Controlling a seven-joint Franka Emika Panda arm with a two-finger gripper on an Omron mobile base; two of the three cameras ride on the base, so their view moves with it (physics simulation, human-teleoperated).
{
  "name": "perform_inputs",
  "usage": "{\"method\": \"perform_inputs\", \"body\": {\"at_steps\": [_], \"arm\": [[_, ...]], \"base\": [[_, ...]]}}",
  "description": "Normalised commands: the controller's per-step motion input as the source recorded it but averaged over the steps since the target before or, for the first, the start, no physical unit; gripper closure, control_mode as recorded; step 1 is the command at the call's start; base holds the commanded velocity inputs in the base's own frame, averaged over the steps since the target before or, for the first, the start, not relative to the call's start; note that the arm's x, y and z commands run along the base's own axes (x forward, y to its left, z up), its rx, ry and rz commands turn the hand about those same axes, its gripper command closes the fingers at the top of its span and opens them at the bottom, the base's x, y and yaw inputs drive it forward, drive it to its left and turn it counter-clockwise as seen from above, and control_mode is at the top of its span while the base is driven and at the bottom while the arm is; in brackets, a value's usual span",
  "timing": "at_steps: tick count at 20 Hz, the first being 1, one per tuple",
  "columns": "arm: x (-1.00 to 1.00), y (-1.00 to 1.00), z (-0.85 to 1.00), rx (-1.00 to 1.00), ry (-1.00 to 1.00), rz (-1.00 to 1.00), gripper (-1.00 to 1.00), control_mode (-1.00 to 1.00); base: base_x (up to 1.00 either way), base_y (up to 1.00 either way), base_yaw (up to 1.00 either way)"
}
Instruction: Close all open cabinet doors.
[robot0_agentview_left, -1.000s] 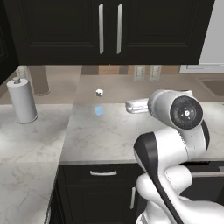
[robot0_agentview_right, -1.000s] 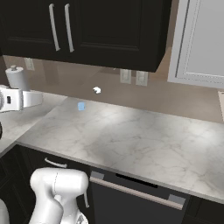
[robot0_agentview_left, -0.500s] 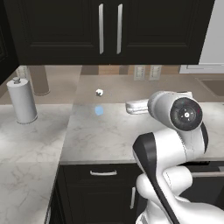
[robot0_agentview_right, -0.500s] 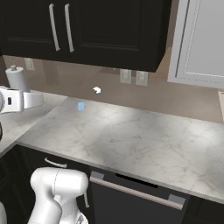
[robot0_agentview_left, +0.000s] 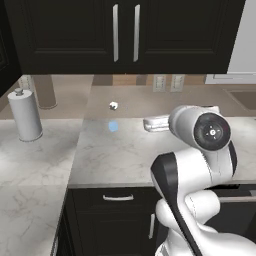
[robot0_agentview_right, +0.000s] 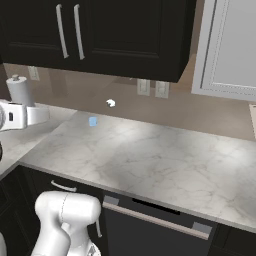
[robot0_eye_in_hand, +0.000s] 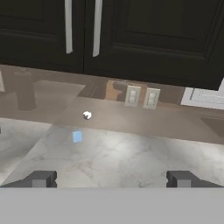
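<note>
The upper cabinet doors are sitting flush above the counter, silver handles side by side. The gripper is hanging over the marble with nothing in it, jaws spread wide. A paper towel roll is standing off to the left.
</note>
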Motion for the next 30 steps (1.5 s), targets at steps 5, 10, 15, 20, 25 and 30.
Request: {"method": "perform_inputs", "body": {"at_steps": [5, 10, 15, 20, 25, 30], "arm": [[-0.11, -0.07, -0.22, 0.00, -0.04, 0.08, -1.00, 1.00], [0.00, 0.00, 0.00, 0.00, 0.00, 0.00, -1.00, 1.00], [0.00, 0.00, 0.00, 0.00, 0.00, 0.00, -1.00, 1.00], [0.00, 0.00, 0.00, 0.00, 0.00, 0.00, -1.00, 1.00], [0.00, 0.00, 0.00, 0.00, 0.00, 0.00, -1.00, 1.00], [0.00, 0.00, 0.00, 0.00, 0.00, 0.00, -1.00, 1.00]], "base": [[-0.05, -0.04, 0.04], [-0.44, -0.31, 0.30], [-0.49, -0.48, 0.36], [-0.35, -0.53, 0.34], [-0.46, -0.44, 0.35], [-0.51, 0.03, 0.24]]}}
